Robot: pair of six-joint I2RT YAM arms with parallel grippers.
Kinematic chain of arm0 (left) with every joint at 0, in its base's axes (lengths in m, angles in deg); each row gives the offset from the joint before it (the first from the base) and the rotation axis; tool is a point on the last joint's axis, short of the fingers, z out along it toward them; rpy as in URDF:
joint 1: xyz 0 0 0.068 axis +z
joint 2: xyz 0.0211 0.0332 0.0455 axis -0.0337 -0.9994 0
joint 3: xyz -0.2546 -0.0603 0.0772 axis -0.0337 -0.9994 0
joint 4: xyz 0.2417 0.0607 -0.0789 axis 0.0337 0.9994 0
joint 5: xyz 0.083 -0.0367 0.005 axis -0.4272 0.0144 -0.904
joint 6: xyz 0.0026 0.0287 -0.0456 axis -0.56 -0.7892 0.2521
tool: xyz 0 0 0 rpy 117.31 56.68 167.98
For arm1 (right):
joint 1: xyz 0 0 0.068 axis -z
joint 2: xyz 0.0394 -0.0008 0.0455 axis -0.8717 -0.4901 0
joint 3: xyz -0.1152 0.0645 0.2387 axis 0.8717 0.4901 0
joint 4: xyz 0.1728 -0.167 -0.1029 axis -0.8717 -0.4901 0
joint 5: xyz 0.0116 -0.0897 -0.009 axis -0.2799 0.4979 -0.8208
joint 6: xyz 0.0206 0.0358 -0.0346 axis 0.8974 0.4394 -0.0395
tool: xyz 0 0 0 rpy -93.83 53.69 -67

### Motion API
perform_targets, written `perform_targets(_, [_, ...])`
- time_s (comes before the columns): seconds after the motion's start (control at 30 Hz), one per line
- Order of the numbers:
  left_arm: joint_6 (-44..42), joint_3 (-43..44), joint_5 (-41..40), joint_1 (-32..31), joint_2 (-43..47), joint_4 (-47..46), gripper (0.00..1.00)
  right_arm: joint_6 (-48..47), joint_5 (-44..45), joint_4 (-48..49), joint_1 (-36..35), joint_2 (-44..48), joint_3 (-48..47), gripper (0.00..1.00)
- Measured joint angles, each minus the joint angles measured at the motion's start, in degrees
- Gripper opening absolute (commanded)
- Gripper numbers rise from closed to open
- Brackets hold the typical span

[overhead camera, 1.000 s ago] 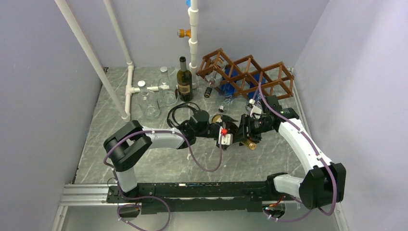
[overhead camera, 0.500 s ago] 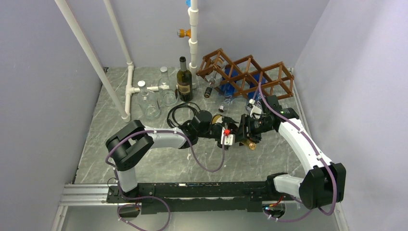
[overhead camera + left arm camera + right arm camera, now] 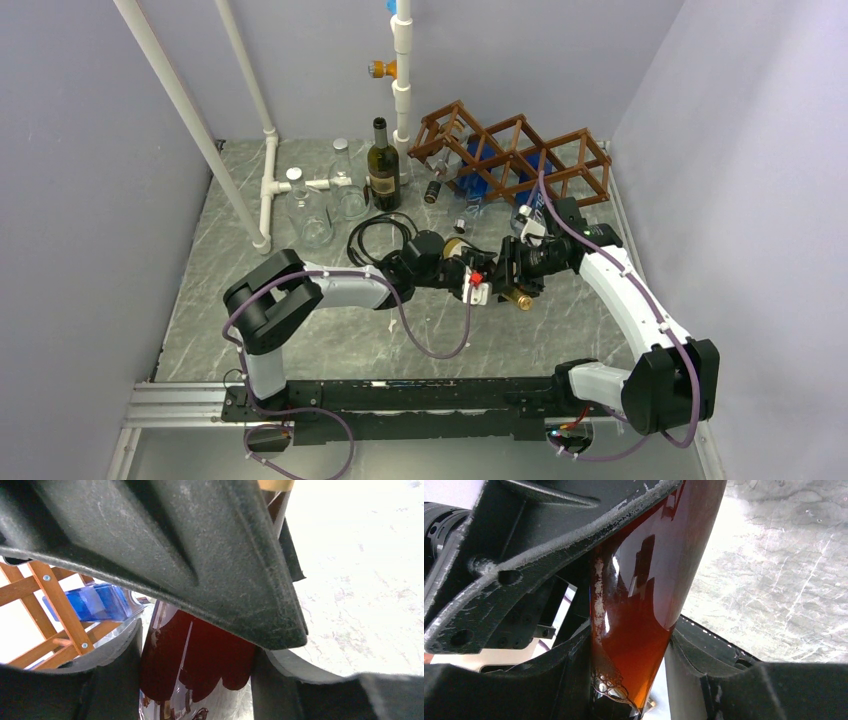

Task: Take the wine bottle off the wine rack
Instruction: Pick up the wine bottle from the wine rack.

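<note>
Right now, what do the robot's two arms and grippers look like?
The left arm and right arm have white links between bulky black joints; a purple cable loops along each. The left gripper and right gripper are matte black, with broad grainy fingers.

No words or numbers can be read anywhere. The dark standing bottle seems to have a label on its front, but it is too small and blurry to make out. The wine bottle shows a bit of curly pattern low on its brown glass, with no letters that can be read.
</note>
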Motion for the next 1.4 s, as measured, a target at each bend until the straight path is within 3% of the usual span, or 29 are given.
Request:
perform_targets(0.03, [-0.4,0.1,-0.1,-0.1,0.0,0.3,0.0,0.0,0.1,0.0,0.0,0.0,0.0,0.27])
perform_targets(0.13, [-0.2,0.3,-0.3,-0.1,0.0,0.3,0.0,0.0,0.2,-0.1,0.1,0.0,-0.1,0.43])
perform_targets(0.27, [0.5,-0.3,-0.6,-0.1,0.0,-1.0,0.0,-0.4,-0.5,0.1,0.1,0.0,-0.2,0.76])
perform_targets(0.3, [0.9,-0.5,-0.8,-0.1,0.0,-1.7,0.0,-0.8,-1.1,0.2,0.0,0.0,-0.8,0.95])
perform_targets(0.33, [1.4,-0.7,-1.2,-0.1,0.1,-2.3,0.0,-1.2,-1.7,0.4,-0.1,0.1,-1.4,0.99])
perform_targets(0.93, [6.9,-11.8,-3.6,0.1,7.2,-10.5,0.0,-9.5,-8.8,3.2,-0.2,4.3,-6.2,1.0])
perform_targets(1.4, [15.9,-19.7,-5.9,0.1,12.8,-17.8,0.0,-25.2,-17.6,1.4,3.3,5.0,-14.8,1.0])
